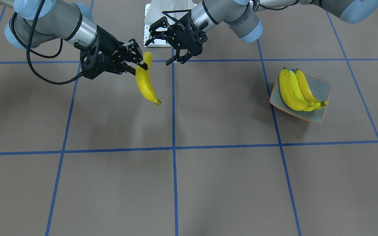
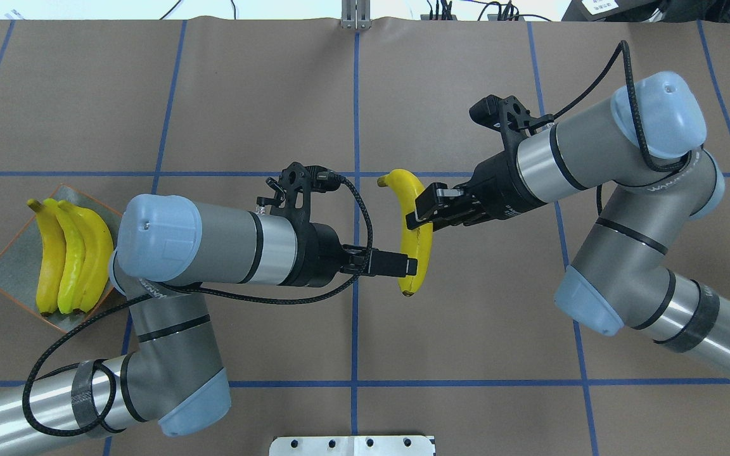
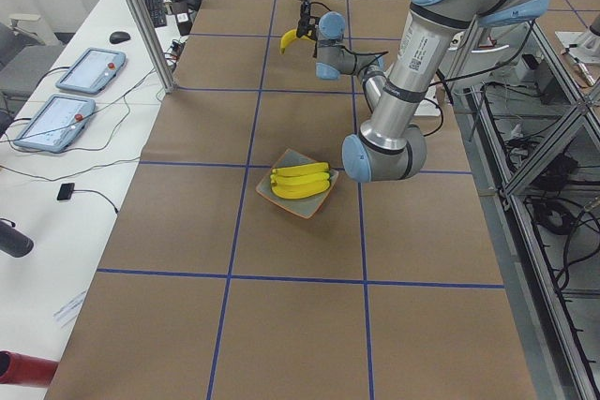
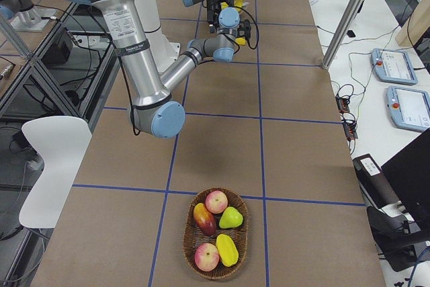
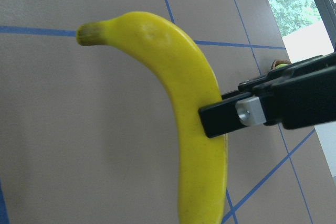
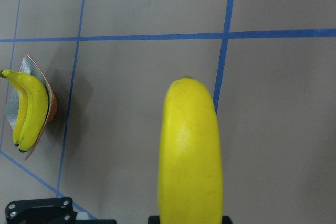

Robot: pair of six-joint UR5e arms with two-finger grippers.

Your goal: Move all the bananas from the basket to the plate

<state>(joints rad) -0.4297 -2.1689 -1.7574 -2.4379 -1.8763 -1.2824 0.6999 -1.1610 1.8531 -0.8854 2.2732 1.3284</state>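
Filling both wrist views, one banana [image 1: 146, 82] hangs above the middle of the bench [image 1: 208, 183], pinched toward its stem end by the right claw [image 1: 141, 65], whose jaws are closed on it. Just beside it the left claw [image 1: 158, 51] is spread wide and holds nothing. Three bananas [image 1: 295, 91] lie side by side on the plate [image 1: 324, 88], well off to the left. At the far right end sits the basket [image 4: 187, 236] with other fruit.
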